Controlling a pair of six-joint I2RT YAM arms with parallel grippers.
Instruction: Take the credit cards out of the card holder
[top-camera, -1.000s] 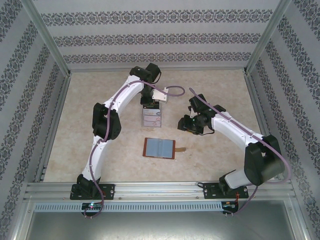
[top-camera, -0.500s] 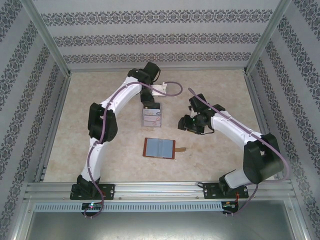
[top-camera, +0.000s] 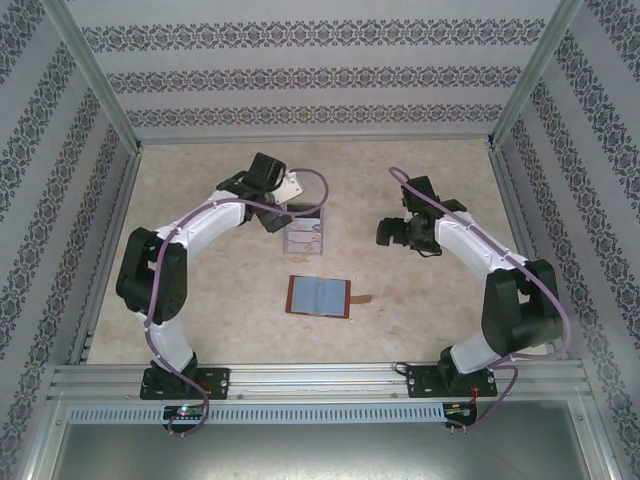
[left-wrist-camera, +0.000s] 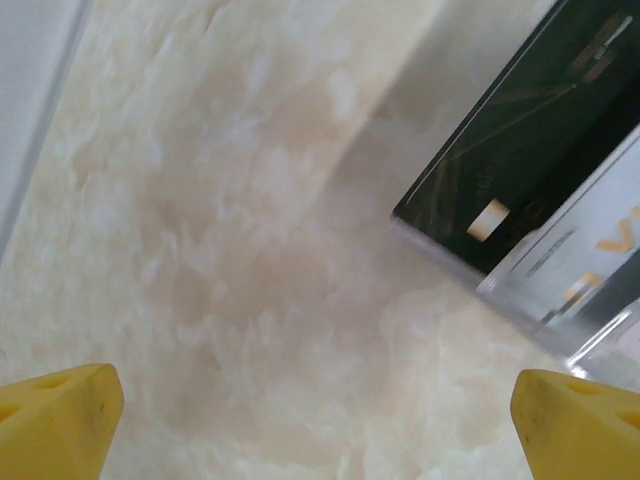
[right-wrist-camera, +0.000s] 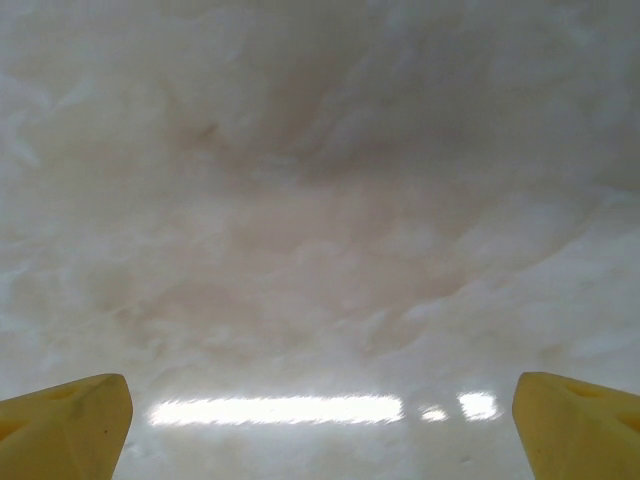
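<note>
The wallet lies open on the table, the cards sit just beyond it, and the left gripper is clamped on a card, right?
Not quite. The left gripper is open and holds nothing: in the left wrist view its fingertips stand wide apart over bare table, the credit cards off to one side.

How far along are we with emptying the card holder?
Done: credit cards lie together on the table, apart from the open card holder. In hand: nothing; both arms' jaws stand wide open, empty. Left: checking the holder's pockets, which I cannot tell are empty from above.
</note>
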